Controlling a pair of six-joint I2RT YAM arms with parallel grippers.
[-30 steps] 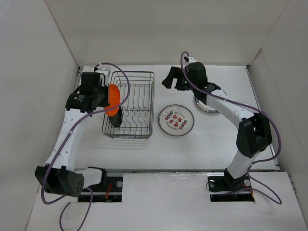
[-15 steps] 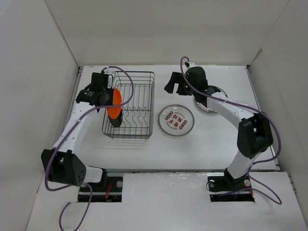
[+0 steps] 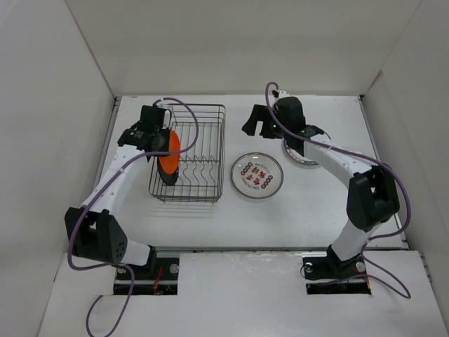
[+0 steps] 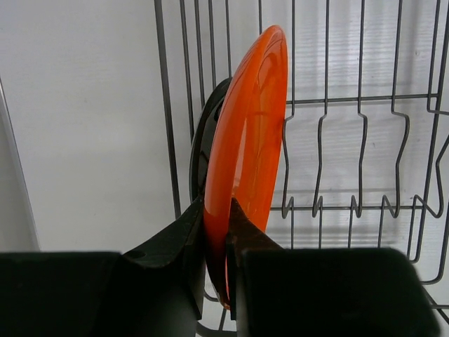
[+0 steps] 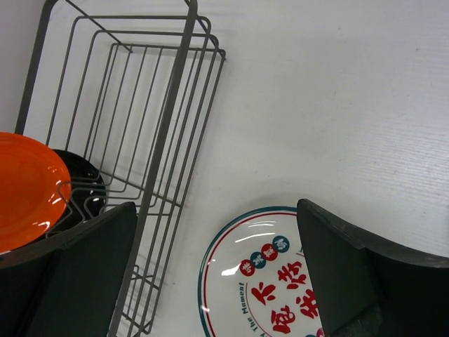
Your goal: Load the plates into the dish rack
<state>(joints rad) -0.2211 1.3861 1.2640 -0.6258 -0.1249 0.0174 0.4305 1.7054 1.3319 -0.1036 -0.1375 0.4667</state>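
- Orange plate (image 4: 249,133): clamped upright by left gripper (image 4: 216,232) in dish rack (image 3: 222,151), counter's (image 3: 316,210) left edge.
- Black plate (image 4: 200,147): mostly hidden behind.
- Right gripper (image 5: 216,210): fingers spread; marked plate (image 5: 259,281) cropped.

top external: whole table (image 3: 302,217) is seen from above and behind | left wrist: dish rack (image 4: 327,70) is viewed close-up | right wrist: rack is seen downward from farther | shared: rack, orange plate (image 4: 245,140)
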